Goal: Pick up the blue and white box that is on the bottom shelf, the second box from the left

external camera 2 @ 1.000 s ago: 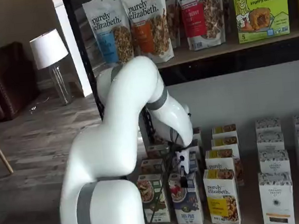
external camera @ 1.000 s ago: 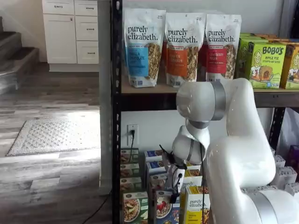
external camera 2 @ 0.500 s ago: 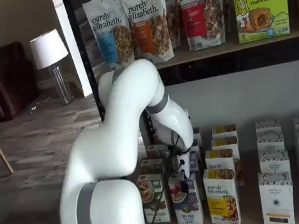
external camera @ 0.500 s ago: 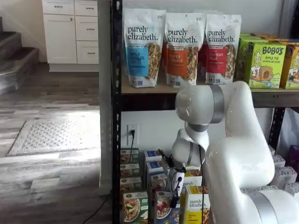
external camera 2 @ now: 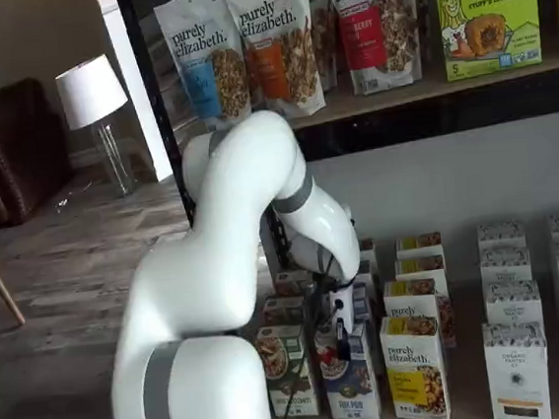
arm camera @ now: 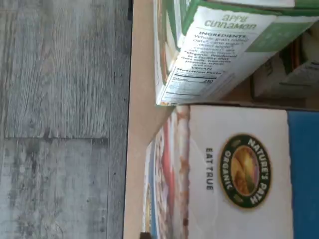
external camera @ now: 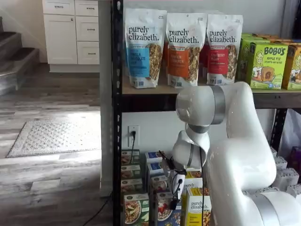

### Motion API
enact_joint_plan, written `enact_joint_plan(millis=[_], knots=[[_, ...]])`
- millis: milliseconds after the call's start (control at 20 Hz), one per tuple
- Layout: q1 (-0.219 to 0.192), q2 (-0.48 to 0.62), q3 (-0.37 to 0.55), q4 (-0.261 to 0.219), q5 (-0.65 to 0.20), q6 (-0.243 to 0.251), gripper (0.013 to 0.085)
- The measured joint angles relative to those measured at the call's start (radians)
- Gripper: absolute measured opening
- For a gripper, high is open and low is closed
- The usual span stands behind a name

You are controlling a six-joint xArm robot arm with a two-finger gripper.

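Note:
The blue and white box (external camera 2: 350, 385) stands at the front of the bottom shelf (external camera 2: 469, 391), between a green-and-white box (external camera 2: 286, 369) and a yellow-and-white box (external camera 2: 416, 367). It also shows low in a shelf view (external camera: 165, 213). The wrist view looks straight down on the box's white top (arm camera: 239, 172) with its round logo. My gripper (external camera 2: 342, 346) hangs right at that box, its black fingers (external camera: 174, 203) reaching down low. The fingers appear side-on, so no gap or grip can be made out.
More rows of small boxes stand behind the front ones, and white cartons (external camera 2: 517, 365) stand to the right. The black rack post (external camera: 116, 141) rises at the left. Granola bags (external camera: 181, 49) and green boxes (external camera: 263, 63) fill the board above. My arm's elbow (external camera: 221, 108) bulks before the shelves.
My gripper has hardly moved, still down low at the front blue and white box. The boxes have not moved.

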Motion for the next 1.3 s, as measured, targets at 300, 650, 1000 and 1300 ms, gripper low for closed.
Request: enact_joint_plan(millis=[300, 650, 1000, 1300], knots=[[0.003, -0.008, 0.014, -0.004, -0.012, 0.005, 0.061], [0.006, -0.009, 0.017, -0.002, -0.013, 0.006, 0.053], [0.006, -0.018, 0.03, -0.019, -0.017, 0.02, 0.045], [0.01, -0.05, 0.076, -0.022, -0.019, 0.024, 0.045]])
